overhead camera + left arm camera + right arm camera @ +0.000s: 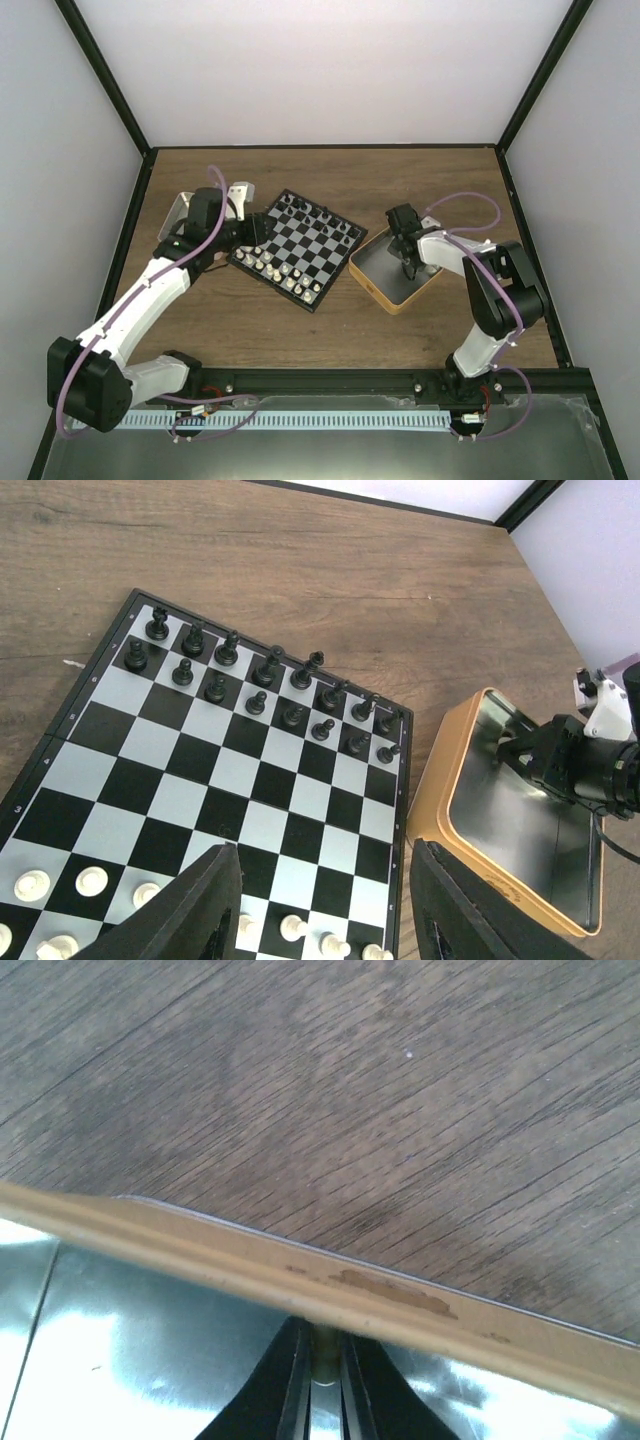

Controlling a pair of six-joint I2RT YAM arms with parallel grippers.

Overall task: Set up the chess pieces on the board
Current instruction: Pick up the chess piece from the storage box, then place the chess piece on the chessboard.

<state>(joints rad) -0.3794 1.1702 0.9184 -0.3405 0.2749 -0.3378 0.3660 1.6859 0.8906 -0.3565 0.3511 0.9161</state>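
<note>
Beside the board (312, 240) at three o'clock, closed right jaws inside a tin (370, 286); at nine o'clock, open left jaws over chess pieces (283, 272).

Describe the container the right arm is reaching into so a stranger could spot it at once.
On the wooden table, find the checkered board in the middle, then look just to its right, under the right pincer. There sits a square tin. Unlike the flat black-and-grey board, it has raised golden-tan walls around a shiny metal floor.
</note>
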